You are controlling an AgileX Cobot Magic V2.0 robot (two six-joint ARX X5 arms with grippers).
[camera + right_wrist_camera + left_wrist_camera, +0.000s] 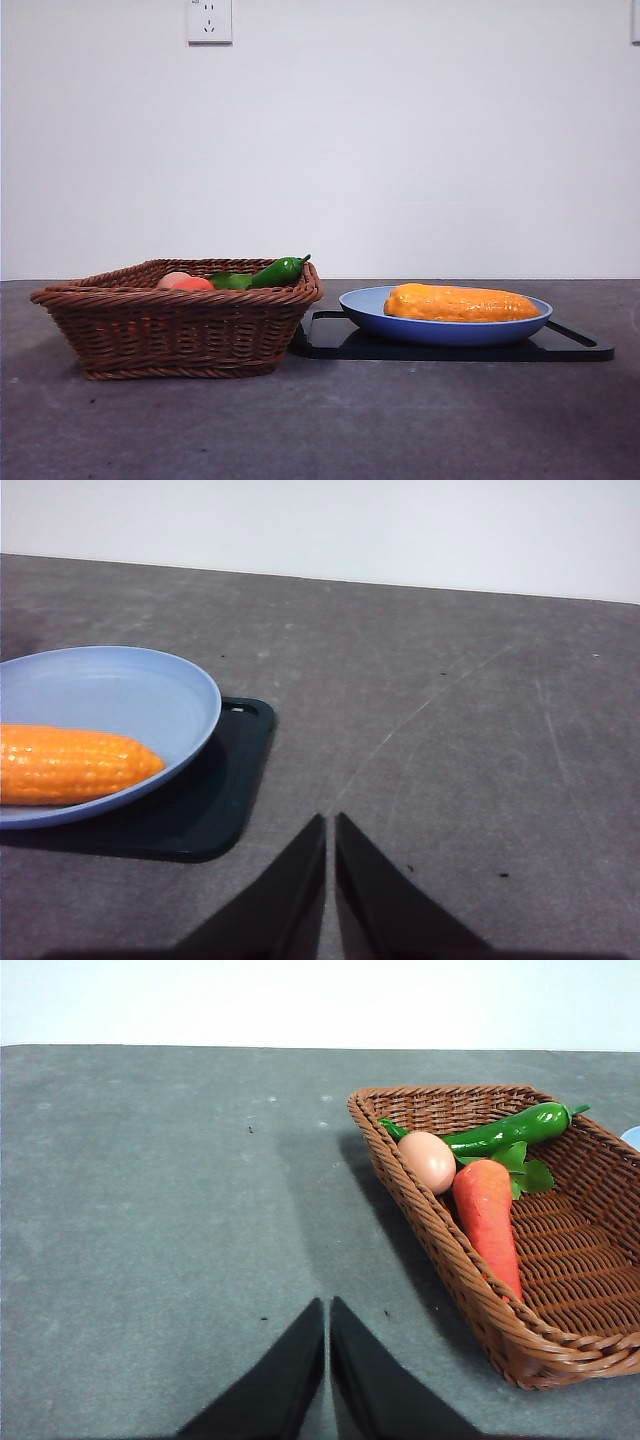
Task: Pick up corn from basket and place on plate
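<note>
Corn (pixel 75 765) lies on plate (pixel 150 685), at 10 o'clock from right gripper (pixel 330 825); jaws together, empty. Left gripper (pixel 328 1310) likewise closed, beside basket (pixel 450 1270).

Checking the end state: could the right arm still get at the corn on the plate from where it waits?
Probably yes. The corn lies uncovered on the plate, nothing stands over it, and bare table separates it from the right gripper, whose jaws are shut and would need opening.

The glossy orange corn (pixel 461 302) lies flat (lengthwise) in the blue plate (pixel 365 312), beside the wicker basket (pixel 175 330).
</note>
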